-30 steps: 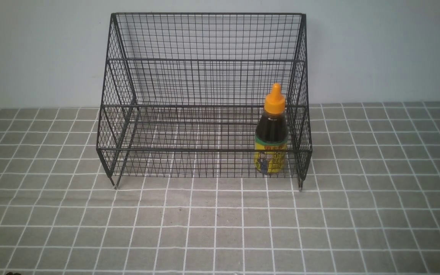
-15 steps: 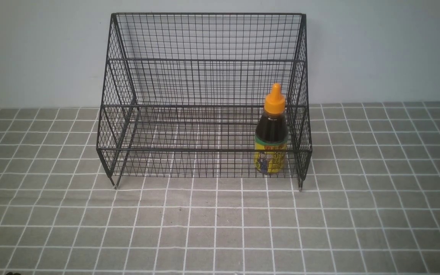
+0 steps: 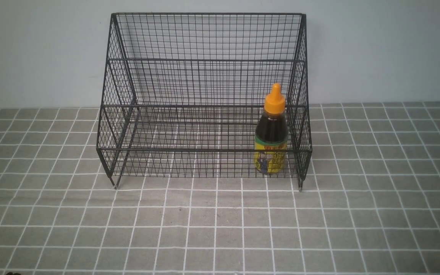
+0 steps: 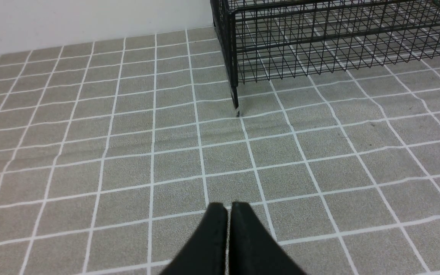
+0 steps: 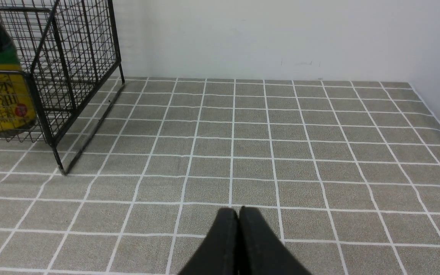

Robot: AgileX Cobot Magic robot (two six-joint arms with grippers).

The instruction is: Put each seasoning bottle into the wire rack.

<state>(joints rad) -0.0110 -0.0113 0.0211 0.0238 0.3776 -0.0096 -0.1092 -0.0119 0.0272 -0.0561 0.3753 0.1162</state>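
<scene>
Just one bottle upright in the lower right corner of one rack. Two grippers, left and right, both pinched together, holding nothing.

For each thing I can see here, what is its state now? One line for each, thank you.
seasoning bottle: upright, cap on, inside the rack's lower tier at its right end.
wire rack: standing on its feet, upper tier bare.
left gripper: shut, holding nothing, above the tablecloth.
right gripper: shut, holding nothing.
tablecloth: flat.
</scene>
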